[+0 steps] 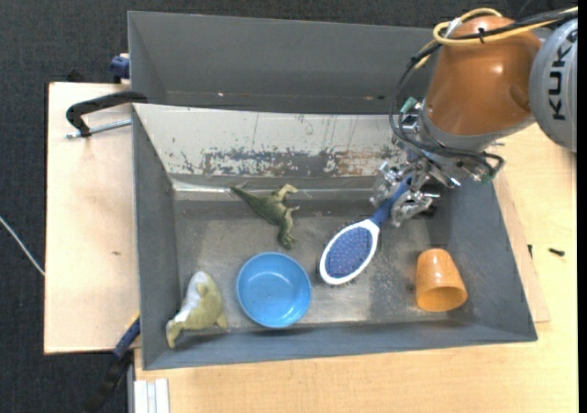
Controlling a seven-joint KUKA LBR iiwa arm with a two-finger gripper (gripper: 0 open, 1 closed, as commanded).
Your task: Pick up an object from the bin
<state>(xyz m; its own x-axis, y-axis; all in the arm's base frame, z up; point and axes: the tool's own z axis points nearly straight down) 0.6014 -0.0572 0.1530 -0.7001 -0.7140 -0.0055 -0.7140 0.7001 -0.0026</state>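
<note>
The tool is hanging at the right rear of the bin, at the slim blue handle tip of an oval, white-rimmed hairbrush with a nubbly blue pad, which is lying on the scuffed grey metal floor; whether the tool is clenched or released I cannot tell. A smooth orange cup is lying tipped just right of the brush and a round blue bowl is sitting just left, while a pale toy animal is lying by the left wall

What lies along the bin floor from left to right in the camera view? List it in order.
Pale toy animal → blue bowl → blue-and-white brush → orange cup. The green toy dinosaur is left out: it lies behind the bowl, at the same place across.
</note>
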